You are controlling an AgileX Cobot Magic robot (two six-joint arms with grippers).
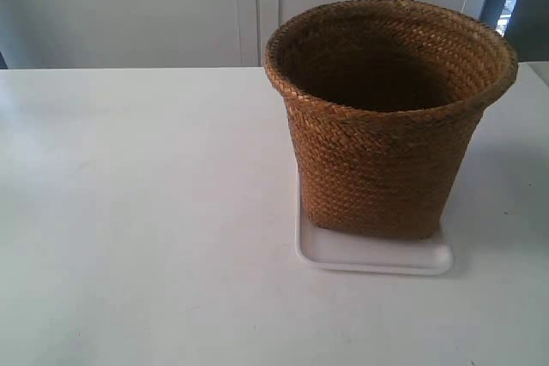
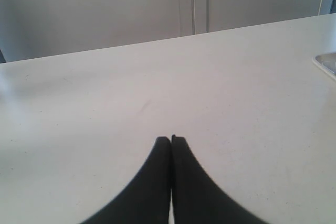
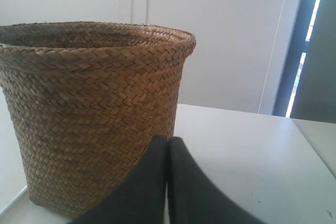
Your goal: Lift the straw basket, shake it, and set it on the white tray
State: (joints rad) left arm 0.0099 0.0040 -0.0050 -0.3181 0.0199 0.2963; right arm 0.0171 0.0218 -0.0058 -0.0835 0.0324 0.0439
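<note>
The basket [image 1: 386,160], on the tray [image 1: 377,257], looks light and stiff; its rim seems the best hold. Left gripper [image 2: 171,139] and right gripper [image 3: 168,140] are closed, empty.

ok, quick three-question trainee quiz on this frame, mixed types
1. True or false: the straw basket stands upright on the white tray.
2. The right pincer is: A open; B shut on the basket's rim; C shut, empty.
3. Which wrist view shows the basket?
Key: 1 true; 2 C; 3 the right wrist view.
</note>
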